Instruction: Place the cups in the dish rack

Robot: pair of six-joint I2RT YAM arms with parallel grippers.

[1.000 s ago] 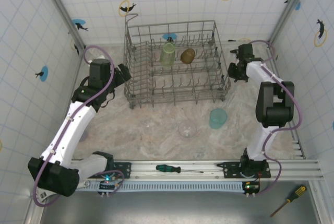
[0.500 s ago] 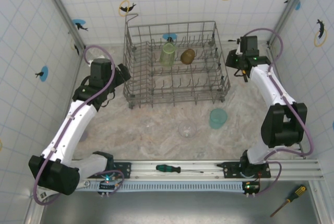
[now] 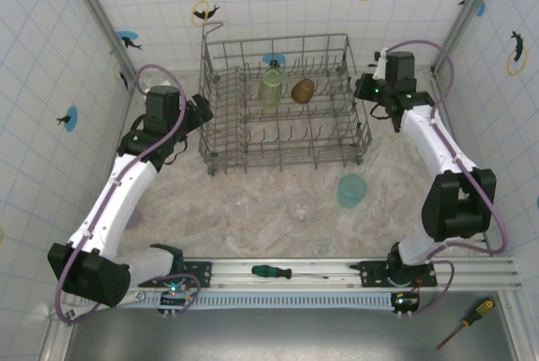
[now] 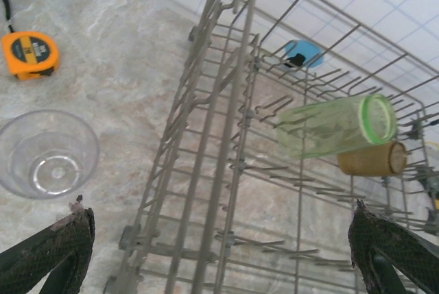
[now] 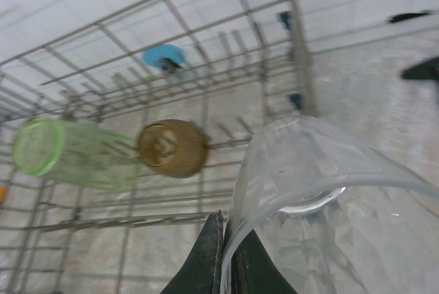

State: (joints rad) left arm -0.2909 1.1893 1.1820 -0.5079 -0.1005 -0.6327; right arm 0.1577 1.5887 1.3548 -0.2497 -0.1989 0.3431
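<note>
The grey wire dish rack (image 3: 330, 139) stands at the back middle of the table. A pale green cup (image 3: 270, 87) and an amber cup (image 3: 303, 89) lie on their sides inside it. My right gripper (image 3: 365, 92) hovers at the rack's right rear corner, shut on the rim of a clear cup (image 5: 322, 191), with the rack's tines (image 5: 206, 54) beyond it. My left gripper (image 3: 199, 115) is open at the rack's left side (image 4: 226, 136), nothing between its fingers (image 4: 62, 246). Another clear cup (image 4: 48, 153) stands upright on the table left of the rack. A teal cup (image 3: 351, 190) and a clear cup (image 3: 301, 209) stand in front.
An orange tape measure (image 4: 31, 53) lies on the table beyond the clear cup left of the rack. A green-handled screwdriver (image 3: 282, 273) rests on the front rail, a yellow one (image 3: 467, 319) outside it. Tiled walls close in left, right and back.
My right arm has stretched out and swung back and left toward the rack's right rear corner, carrying the clear cup. My left arm shifted slightly toward the back.
</note>
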